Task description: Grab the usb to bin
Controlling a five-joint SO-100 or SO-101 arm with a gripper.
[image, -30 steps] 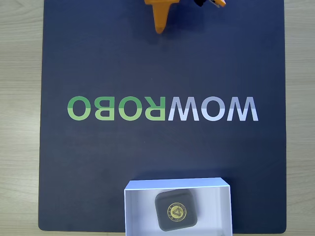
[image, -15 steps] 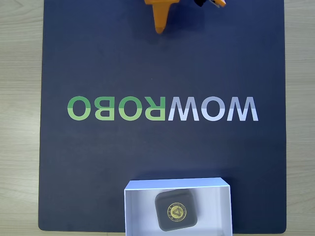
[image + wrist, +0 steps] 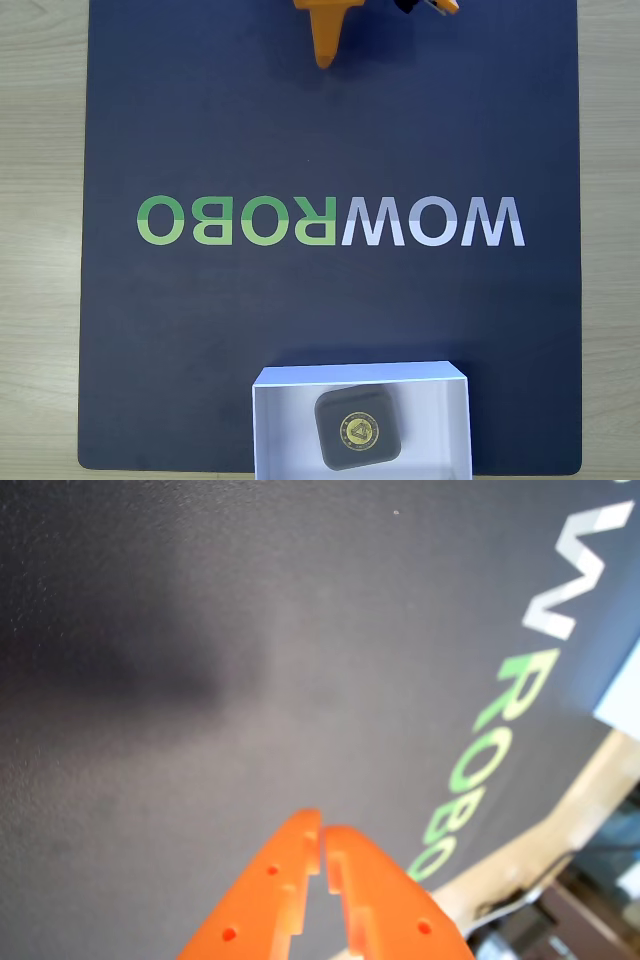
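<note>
The usb (image 3: 359,428), a dark grey square block with a gold round emblem, lies inside the bin (image 3: 440,430), a white shallow box at the mat's bottom edge in the fixed view. My orange gripper (image 3: 325,60) is at the top edge of that view, far from the bin, pointing down toward the mat. In the wrist view the gripper (image 3: 321,832) has its two orange fingers pressed together at the tips, shut, with nothing between them, above bare mat.
A dark mat (image 3: 200,330) with the printed WOWROBO lettering (image 3: 330,221) covers the wooden table (image 3: 40,250). In the wrist view a corner of the white bin (image 3: 622,695) and the table edge (image 3: 540,825) show at the right.
</note>
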